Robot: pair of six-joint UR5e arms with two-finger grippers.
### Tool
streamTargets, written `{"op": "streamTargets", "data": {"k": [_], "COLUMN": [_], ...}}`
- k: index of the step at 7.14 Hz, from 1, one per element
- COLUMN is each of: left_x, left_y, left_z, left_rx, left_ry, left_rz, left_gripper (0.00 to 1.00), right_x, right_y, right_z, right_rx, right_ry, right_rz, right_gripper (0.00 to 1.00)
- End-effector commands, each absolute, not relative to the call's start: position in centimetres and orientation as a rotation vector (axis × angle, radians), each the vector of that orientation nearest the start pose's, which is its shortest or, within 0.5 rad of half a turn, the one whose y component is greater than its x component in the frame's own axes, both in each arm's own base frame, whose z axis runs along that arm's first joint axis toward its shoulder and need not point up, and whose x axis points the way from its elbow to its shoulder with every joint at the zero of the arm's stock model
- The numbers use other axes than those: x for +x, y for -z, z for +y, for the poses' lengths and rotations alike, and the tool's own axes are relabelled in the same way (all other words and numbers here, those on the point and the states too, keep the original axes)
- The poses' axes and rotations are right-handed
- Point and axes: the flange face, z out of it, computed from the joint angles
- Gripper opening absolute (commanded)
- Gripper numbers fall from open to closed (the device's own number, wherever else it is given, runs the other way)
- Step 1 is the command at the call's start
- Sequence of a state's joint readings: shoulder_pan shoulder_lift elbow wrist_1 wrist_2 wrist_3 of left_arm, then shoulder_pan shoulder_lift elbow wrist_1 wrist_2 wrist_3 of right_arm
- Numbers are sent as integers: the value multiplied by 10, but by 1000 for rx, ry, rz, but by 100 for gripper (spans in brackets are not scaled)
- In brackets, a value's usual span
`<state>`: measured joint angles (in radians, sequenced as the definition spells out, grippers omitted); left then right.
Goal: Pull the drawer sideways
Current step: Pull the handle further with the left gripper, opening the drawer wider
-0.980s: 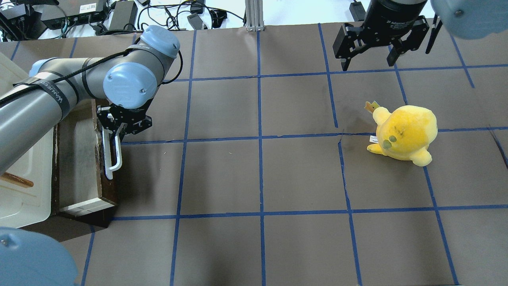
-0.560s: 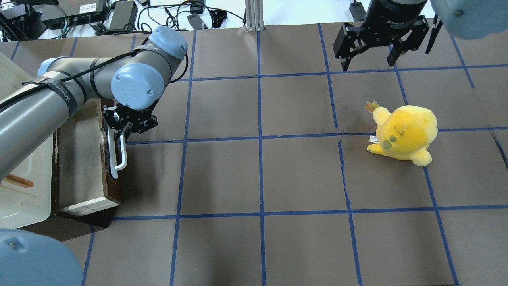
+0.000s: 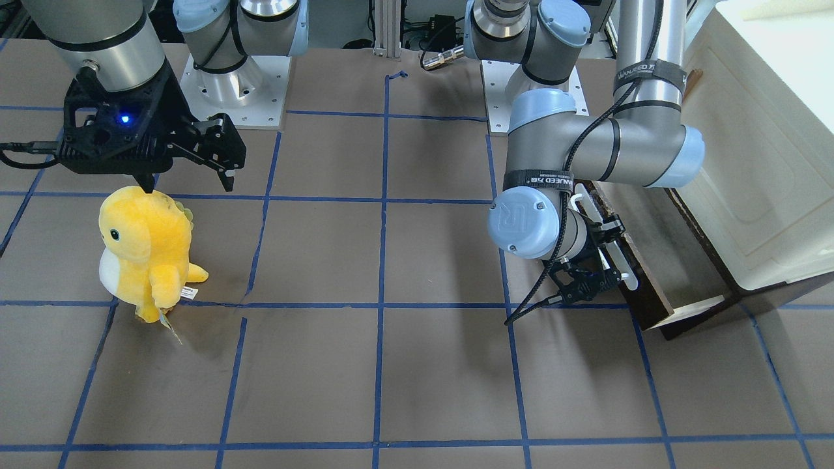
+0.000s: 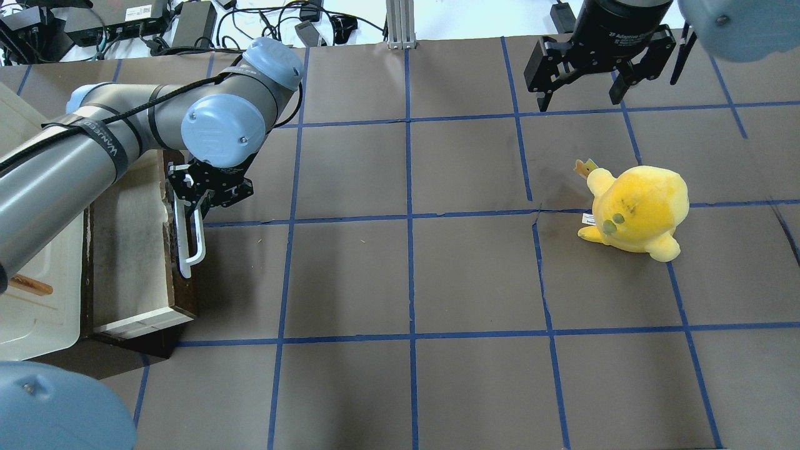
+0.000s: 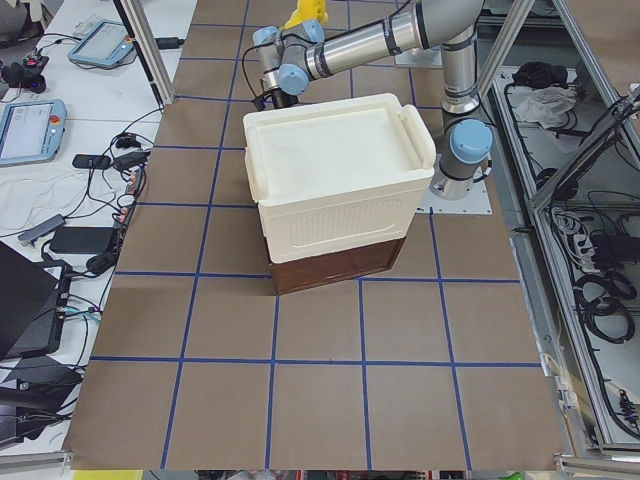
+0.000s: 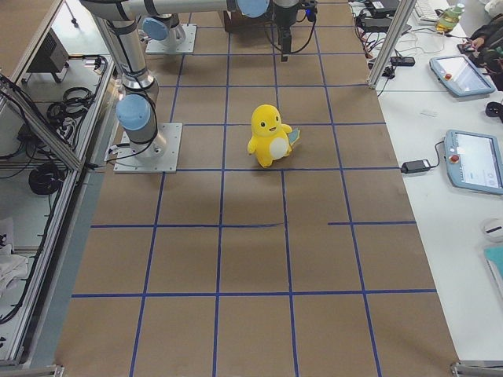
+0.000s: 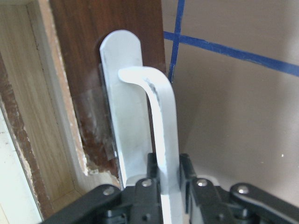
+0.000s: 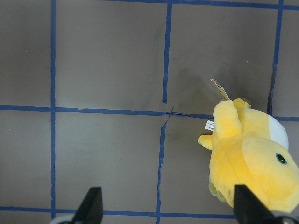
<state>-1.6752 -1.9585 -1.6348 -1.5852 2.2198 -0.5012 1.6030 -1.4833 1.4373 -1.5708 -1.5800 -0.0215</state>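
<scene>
The drawer (image 4: 134, 250) sticks out of the cabinet at the table's left, with its dark brown front (image 4: 186, 294) and pale inner walls showing. Its white bar handle (image 4: 190, 240) runs along the front. My left gripper (image 4: 201, 199) is shut on the handle's far end. The left wrist view shows the fingers (image 7: 187, 172) clamped around the handle (image 7: 161, 112) in front of the drawer front (image 7: 93, 60). In the front-facing view the left gripper (image 3: 589, 277) is at the handle (image 3: 612, 251). My right gripper (image 4: 581, 94) hangs open and empty at the far right, and it also shows in the right wrist view (image 8: 170, 207).
The large cream-white cabinet body (image 4: 31, 312) stands at the table's left edge and shows in the left view (image 5: 340, 200). A yellow plush toy (image 4: 637, 209) stands on the right half, below the right gripper, also in the front-facing view (image 3: 146, 251). Cables lie beyond the far edge.
My left gripper has moved to the right with the handle in its grip. The drawer has slid further out of the cabinet. The right arm has not moved.
</scene>
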Motion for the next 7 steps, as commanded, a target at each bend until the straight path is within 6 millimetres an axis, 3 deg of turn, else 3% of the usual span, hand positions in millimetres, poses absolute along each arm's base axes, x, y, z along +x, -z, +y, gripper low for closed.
{"op": "streamTargets", "data": {"k": [1,7], "left_x": [-137,-151], "left_y": [-268,-263], "left_z": [-558,-558], "left_rx": [-291,-289], "left_ry": [-289,-301], "left_rz": [2365,2359], "left_gripper": [0,0], "right_x": [149,149], "right_y": [-509,-509], "right_z": [-529,-529], "right_rx": [-84,-84], "right_ry": [73,73], "right_rz": [3150,3149], "right_gripper": [100,100]}}
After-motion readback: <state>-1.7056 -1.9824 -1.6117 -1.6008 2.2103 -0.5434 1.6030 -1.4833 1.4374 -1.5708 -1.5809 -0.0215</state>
